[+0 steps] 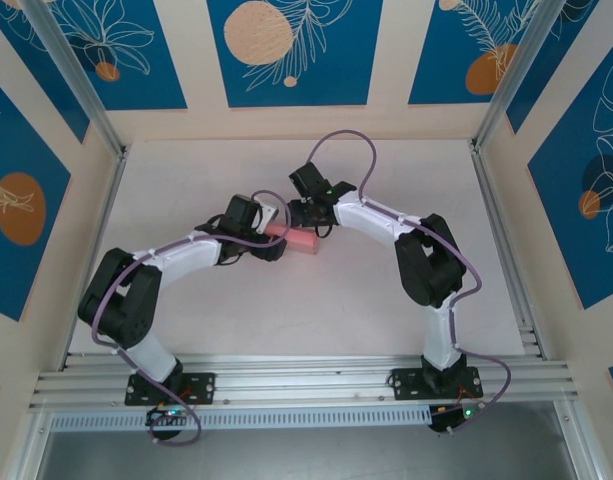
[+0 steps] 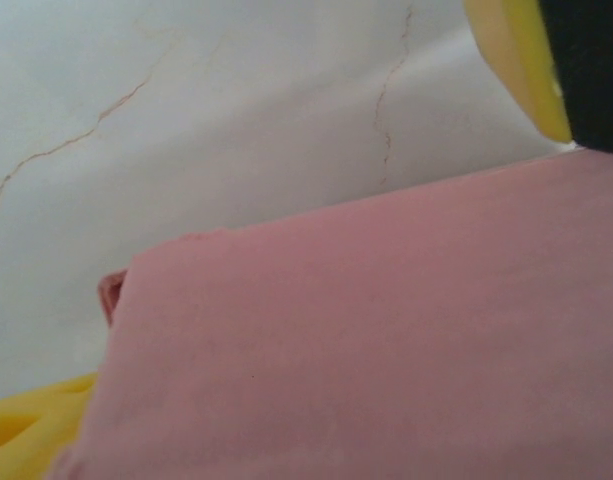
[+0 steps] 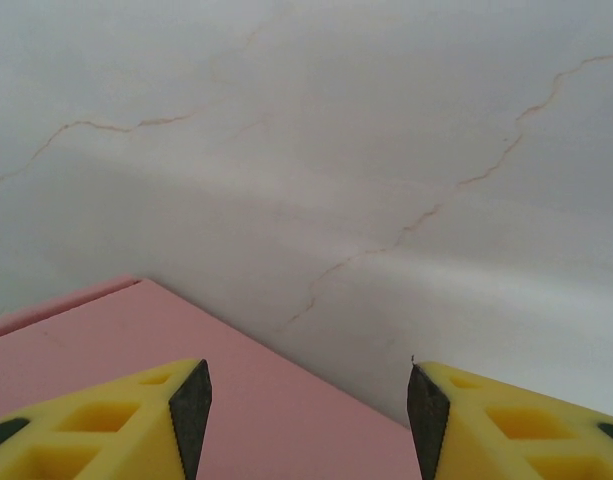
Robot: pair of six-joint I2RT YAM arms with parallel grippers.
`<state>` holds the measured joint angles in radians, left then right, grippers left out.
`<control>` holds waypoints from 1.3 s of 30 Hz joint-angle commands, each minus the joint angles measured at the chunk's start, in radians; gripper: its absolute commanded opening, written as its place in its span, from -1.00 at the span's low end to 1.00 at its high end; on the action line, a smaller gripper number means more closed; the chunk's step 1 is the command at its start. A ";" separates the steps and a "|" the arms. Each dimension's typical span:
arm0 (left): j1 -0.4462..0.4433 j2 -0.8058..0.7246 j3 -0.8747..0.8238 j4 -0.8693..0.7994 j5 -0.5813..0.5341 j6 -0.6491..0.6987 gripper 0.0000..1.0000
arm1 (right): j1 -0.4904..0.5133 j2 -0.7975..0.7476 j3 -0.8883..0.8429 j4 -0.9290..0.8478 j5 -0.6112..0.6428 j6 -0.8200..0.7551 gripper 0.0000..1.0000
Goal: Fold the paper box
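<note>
The right gripper (image 3: 308, 412) stands open, nothing between its yellow, honeycomb-moulded fingers (image 3: 106, 425) with black tips; one finger hangs over a corner of the box (image 3: 106, 340), the other over the bare table (image 3: 336, 150) just beside it. The left gripper (image 2: 271, 240) has its yellow fingers (image 2: 511, 60) spread wide with the box lying between them, one finger at its far edge and one at its near corner; whether they press on it I cannot tell. The box is plain matt pink card, tall-sided and oblong with crisp edges, and a small flap shows at one end. It lies mid-table, between the two grippers. The table under it is smooth and off-white, crossed by thin brown vein-like lines. The left arm (image 1: 176, 255) and right arm (image 1: 386, 220), white shells with black joints, bend at the elbow and reach in toward the box from either side, lilac cables (image 1: 351, 140) looping along them. Beyond the box, the walls carry blue panels (image 1: 286, 50) with orange discs and white leaf outlines.
</note>
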<state>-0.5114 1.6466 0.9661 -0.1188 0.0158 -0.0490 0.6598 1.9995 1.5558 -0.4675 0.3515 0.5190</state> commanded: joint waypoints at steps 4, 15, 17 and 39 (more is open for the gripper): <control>-0.003 0.027 0.026 0.045 -0.027 -0.057 0.69 | 0.034 -0.004 -0.123 0.102 0.130 0.007 0.13; -0.003 0.035 0.053 0.050 -0.011 -0.086 0.53 | 0.035 -0.009 -0.150 0.134 0.166 0.046 0.24; -0.003 0.037 0.064 0.047 -0.004 -0.087 0.52 | 0.023 -0.002 -0.097 0.063 0.136 0.038 0.24; -0.006 0.080 0.143 -0.004 0.009 -0.078 0.55 | -0.180 -0.056 0.132 -0.186 -0.410 -0.055 0.25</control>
<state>-0.5121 1.7119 1.0962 -0.1154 0.0170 -0.1154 0.4976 1.9892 1.6543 -0.6193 0.0624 0.4805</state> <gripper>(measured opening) 0.775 0.626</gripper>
